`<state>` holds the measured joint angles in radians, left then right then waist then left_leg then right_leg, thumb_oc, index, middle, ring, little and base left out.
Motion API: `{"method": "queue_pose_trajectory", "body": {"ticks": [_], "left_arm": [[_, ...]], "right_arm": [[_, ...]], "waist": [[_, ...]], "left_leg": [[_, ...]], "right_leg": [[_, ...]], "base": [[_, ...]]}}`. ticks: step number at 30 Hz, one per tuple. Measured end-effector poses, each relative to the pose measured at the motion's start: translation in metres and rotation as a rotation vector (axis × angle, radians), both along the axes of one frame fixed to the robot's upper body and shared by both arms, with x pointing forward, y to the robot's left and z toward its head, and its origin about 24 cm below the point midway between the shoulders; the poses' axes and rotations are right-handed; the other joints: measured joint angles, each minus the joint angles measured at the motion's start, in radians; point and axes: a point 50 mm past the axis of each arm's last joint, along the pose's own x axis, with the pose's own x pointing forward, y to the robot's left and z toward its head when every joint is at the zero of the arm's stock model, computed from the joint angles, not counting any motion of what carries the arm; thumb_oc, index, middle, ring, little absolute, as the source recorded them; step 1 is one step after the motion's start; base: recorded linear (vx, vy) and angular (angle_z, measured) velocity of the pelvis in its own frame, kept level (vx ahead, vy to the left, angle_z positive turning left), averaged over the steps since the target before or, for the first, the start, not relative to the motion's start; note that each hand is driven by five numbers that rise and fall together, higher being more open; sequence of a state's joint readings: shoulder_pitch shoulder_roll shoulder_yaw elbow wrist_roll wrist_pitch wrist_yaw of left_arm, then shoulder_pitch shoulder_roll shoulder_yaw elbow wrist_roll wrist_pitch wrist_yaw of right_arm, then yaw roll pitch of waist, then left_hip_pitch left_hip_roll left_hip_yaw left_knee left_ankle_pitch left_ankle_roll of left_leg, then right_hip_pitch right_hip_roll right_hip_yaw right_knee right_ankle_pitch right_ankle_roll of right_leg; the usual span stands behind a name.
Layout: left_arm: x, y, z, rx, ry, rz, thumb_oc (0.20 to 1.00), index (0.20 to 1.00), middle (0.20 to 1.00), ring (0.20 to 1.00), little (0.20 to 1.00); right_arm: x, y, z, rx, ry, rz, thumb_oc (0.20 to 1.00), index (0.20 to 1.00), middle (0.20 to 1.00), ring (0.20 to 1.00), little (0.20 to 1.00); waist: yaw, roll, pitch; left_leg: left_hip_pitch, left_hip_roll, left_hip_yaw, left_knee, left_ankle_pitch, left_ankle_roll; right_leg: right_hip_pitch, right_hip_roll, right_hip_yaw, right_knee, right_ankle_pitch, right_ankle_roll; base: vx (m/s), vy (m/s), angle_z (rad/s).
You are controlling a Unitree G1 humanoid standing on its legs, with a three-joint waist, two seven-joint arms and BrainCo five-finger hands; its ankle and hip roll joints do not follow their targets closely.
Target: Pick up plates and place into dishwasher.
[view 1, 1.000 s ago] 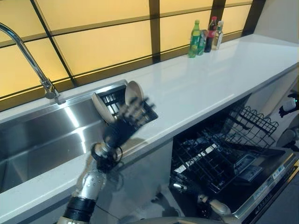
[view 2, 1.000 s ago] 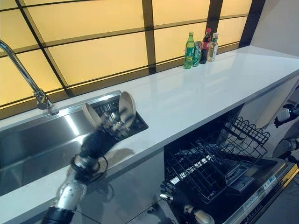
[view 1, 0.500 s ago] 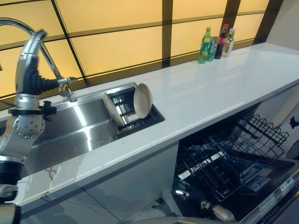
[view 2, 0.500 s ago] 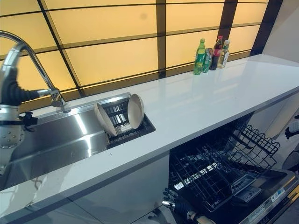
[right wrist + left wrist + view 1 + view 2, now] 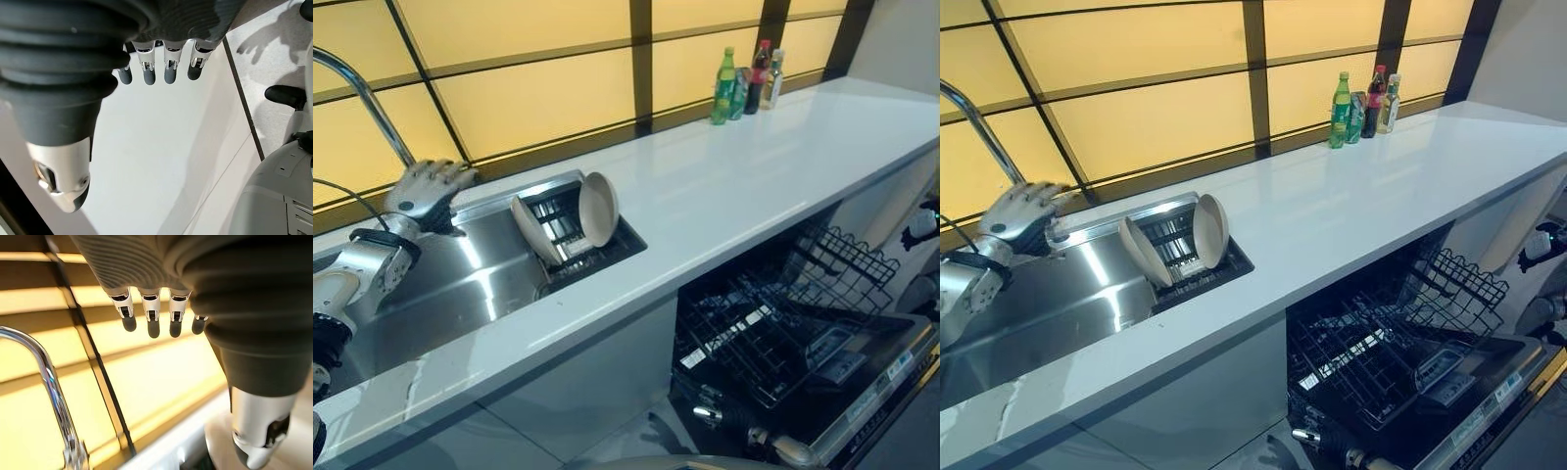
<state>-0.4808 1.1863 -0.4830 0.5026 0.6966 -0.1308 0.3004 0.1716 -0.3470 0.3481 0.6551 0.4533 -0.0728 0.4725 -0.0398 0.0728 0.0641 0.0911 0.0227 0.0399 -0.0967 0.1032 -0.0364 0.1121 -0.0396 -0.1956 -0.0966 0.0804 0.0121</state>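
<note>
**Plates sat in the sink rack, both hands empty**

While the left hand (image 5: 429,188) hung over the back edge of the sink (image 5: 440,294), right by the base of the faucet (image 5: 364,98), its fingers (image 5: 152,318) were loose and mostly straight with nothing in them; the thumb stood apart from the row too. The two beige plates (image 5: 597,209) stood on edge in the dark rack (image 5: 578,245) at the right end of the sink, leaning toward each other a bit, well apart from that hand; the left plate tilted more than the right one.

The dishwasher (image 5: 822,352) under the white counter (image 5: 754,166) was open, door down, with its wire baskets (image 5: 773,333) pulled out; no plates in them that I could see. The right hand (image 5: 161,63) showed in its own wrist camera with relaxed fingers holding nothing, over a pale surface. A few bottles (image 5: 744,83) stood at the far end of the counter by the yellow panelled wall (image 5: 529,98).
</note>
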Motion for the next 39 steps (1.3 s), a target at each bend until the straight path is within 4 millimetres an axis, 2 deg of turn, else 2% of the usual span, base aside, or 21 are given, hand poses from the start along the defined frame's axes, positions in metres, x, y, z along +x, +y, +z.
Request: {"method": "queue_pose_trajectory", "body": {"ticks": [5, 10, 19, 25, 31, 39], "left_arm": [[0.001, -0.001, -0.003, 0.054, -0.004, -0.012, 1.0, 1.0, 1.0, 1.0, 1.0], [0.005, -0.003, 0.005, 0.149, -0.094, -0.063, 1.0, 1.0, 1.0, 1.0, 1.0], [0.004, 0.003, 0.002, 0.182, -0.183, -0.078, 1.0, 1.0, 1.0, 1.0, 1.0], [0.005, 0.003, -0.006, 0.237, -0.138, -0.079, 1.0, 1.0, 1.0, 1.0, 1.0], [0.007, 0.005, -0.015, 0.315, -0.023, -0.047, 1.0, 1.0, 1.0, 1.0, 1.0], [0.015, 0.001, -0.001, 0.336, -0.098, -0.06, 1.0, 1.0, 1.0, 1.0, 1.0]], "right_arm": [[-0.001, -0.009, 0.001, -0.025, 0.006, 0.006, 1.0, 1.0, 1.0, 1.0, 1.0], [-0.001, -0.009, 0.001, -0.022, 0.011, 0.007, 1.0, 1.0, 1.0, 1.0, 1.0], [0.003, -0.019, 0.004, -0.036, -0.001, 0.009, 1.0, 1.0, 1.0, 1.0, 1.0], [0.01, -0.022, 0.007, -0.041, -0.018, 0.023, 1.0, 1.0, 1.0, 1.0, 1.0], [0.017, -0.021, 0.01, -0.038, -0.035, 0.032, 1.0, 1.0, 1.0, 1.0, 1.0], [0.022, -0.021, 0.011, -0.039, -0.041, 0.033, 1.0, 1.0, 1.0, 1.0, 1.0]], "waist": [[-0.008, 0.006, 0.016], [-0.026, 0.002, 0.02], [-0.03, 0.007, 0.046], [-0.029, 0.004, 0.073], [-0.032, 0.003, 0.094], [-0.032, 0.002, 0.122]], "left_leg": [[0.0, 0.001, 0.011, 0.0, 0.0, 0.0], [-0.012, 0.001, 0.013, 0.0, 0.0, 0.0], [-0.031, 0.002, 0.027, 0.0, 0.0, 0.0], [-0.033, 0.001, 0.03, 0.0, 0.001, 0.0], [-0.034, 0.001, 0.031, 0.0, 0.001, 0.0], [-0.056, 0.001, 0.033, 0.001, 0.003, -0.001]], "right_leg": [[-0.006, 0.001, 0.013, 0.0, 0.005, 0.001], [-0.017, 0.001, 0.017, 0.0, 0.006, 0.002], [-0.041, 0.001, 0.028, 0.0, 0.012, -0.001], [-0.047, 0.001, 0.03, 0.0, 0.014, -0.001], [-0.047, 0.001, 0.031, 0.0, 0.015, 0.0], [-0.067, 0.001, 0.034, 0.0, 0.018, 0.002]], "base": [[0.0, 0.068, -0.07], [-0.01, 0.057, -0.02], [-0.04, 0.029, -0.05], [-0.02, 0.009, -0.01], [-0.01, 0.001, 0.0], [-0.04, 0.009, -0.01]]}}
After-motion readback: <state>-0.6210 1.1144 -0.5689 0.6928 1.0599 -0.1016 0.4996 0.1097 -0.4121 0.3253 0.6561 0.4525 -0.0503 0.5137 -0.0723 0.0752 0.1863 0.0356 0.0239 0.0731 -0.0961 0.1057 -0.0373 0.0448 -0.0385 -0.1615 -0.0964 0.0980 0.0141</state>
